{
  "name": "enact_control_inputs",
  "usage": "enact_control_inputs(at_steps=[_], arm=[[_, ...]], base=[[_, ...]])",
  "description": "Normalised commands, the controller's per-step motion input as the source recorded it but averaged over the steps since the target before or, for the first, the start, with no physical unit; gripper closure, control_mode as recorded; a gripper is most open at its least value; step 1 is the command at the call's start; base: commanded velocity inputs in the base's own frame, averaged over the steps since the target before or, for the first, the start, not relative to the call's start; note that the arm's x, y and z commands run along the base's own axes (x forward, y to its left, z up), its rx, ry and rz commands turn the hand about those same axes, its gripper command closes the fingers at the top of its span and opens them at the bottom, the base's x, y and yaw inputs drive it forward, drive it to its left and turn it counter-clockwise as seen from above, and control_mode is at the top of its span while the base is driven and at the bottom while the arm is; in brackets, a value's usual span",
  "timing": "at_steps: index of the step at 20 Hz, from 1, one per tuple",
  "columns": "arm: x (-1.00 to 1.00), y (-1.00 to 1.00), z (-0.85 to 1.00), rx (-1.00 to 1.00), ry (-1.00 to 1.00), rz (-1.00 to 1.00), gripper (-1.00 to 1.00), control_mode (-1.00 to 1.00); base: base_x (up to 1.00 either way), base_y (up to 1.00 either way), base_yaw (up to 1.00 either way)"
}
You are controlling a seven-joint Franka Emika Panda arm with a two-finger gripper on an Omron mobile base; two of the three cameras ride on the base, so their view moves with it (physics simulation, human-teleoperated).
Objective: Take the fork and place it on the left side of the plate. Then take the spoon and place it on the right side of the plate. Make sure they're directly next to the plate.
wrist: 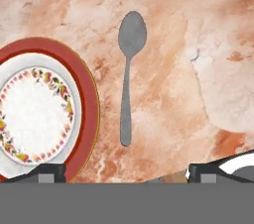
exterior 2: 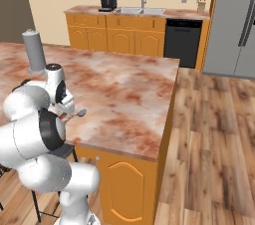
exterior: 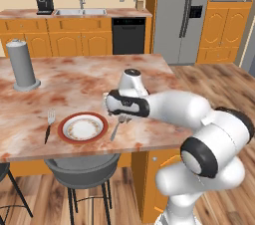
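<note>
The plate [exterior: 83, 128], red-brown rimmed with a white patterned centre, lies near the counter's front edge. To its left lies the black-handled fork [exterior: 48, 125], a small gap away. The all-silver spoon [exterior: 117, 126] lies flat just right of the plate, handle toward the front edge. My gripper [exterior: 122, 118] hovers over the spoon, open and holding nothing. In the hand view the spoon [wrist: 127, 79] rests on the marble beside the plate's rim [wrist: 90, 106], and the gripper [wrist: 126, 173] stands wide open above the handle end. From the right base view the spoon's bowl [exterior 2: 81, 113] peeks past the hand.
A tall grey cylinder [exterior: 22, 64] stands at the counter's back left, also seen as the cylinder [exterior 2: 36, 50]. A grey stool [exterior: 82, 167] sits under the front edge. The counter's right edge [exterior 2: 172, 94] drops to wood floor. Cabinets, sink and fridge line the far wall.
</note>
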Motion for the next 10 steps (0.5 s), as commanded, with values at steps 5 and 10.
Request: enact_control_inputs(at_steps=[5, 10], arm=[[-1.0, -0.1, 0.13, 0.0, -0.06, 0.04, -1.0, -1.0], [-1.0, -0.35, 0.34, 0.0, -0.03, 0.07, -1.0, -1.0]], base=[[0.0, 0.0, 0.0], [0.0, 0.0, 0.0]])
